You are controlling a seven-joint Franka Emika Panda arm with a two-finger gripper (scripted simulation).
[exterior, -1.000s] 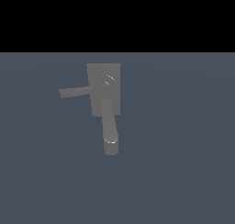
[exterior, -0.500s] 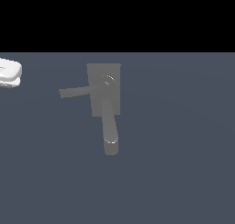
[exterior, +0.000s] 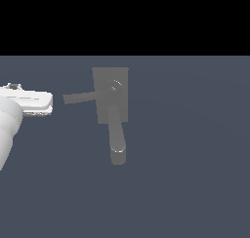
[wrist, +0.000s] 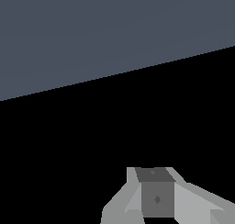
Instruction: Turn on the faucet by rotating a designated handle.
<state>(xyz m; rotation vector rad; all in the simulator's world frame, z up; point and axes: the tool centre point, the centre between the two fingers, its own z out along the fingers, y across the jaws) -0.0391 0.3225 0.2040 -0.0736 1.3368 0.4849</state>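
The grey faucet [exterior: 111, 82] lies on the dark floor, with a flat backplate, a round hub [exterior: 115, 86] and a thick spout [exterior: 117, 139] running toward the camera. Its handle [exterior: 80, 97], a thin flat bar, sticks out from the hub toward the exterior view's left. The arm's white hand [exterior: 31, 101] hovers just off the handle's squared tip, apart from it by a small gap. In the wrist view my gripper [wrist: 156, 195] shows as one grey block with no gap between the fingers and nothing held. The faucet is out of the wrist view.
The white arm link [exterior: 7, 129] fills the exterior view's left edge. Dark blue-grey floor [exterior: 195, 173] surrounds the faucet, with black background beyond it.
The arm has come in from the exterior view's left and moved right, close to the handle's tip. The faucet and its handle have not moved.
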